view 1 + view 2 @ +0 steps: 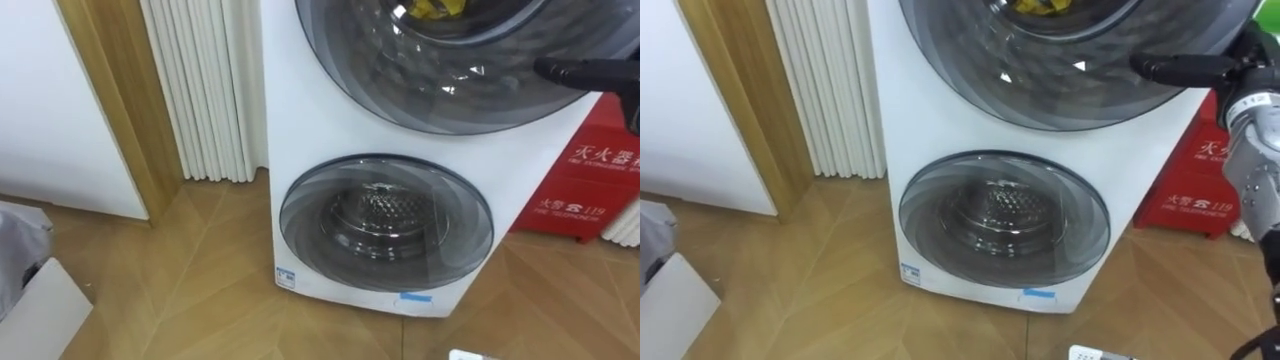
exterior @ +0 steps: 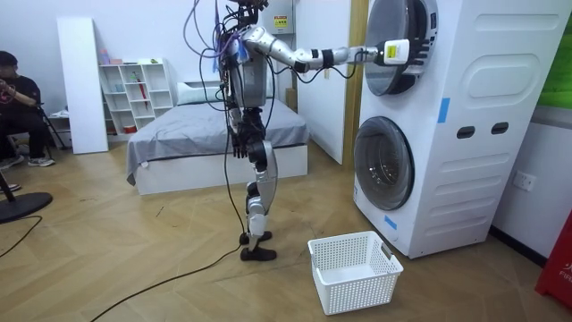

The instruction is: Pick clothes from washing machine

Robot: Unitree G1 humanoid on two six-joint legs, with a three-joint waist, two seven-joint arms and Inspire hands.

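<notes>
We see yellow clothes [image 1: 432,8] in the upper drum of the washing machine [image 1: 300,120], behind its glass door [image 1: 440,90]. Our right hand [image 1: 1185,68] lies at that door's rim, fingers straight and together. The lower door [image 1: 385,222] is shut. A white basket [image 2: 355,268] stands on the floor before it. Our left hand [image 2: 239,141] hangs at the hip; we cannot tell its fingers.

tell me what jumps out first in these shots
A tall white washing machine with two round doors stacked, a yellow cloth behind the upper glass. The robot's right hand reaches straight-fingered to the rim of the upper door, and a white basket sits on the floor by the machine.
</notes>
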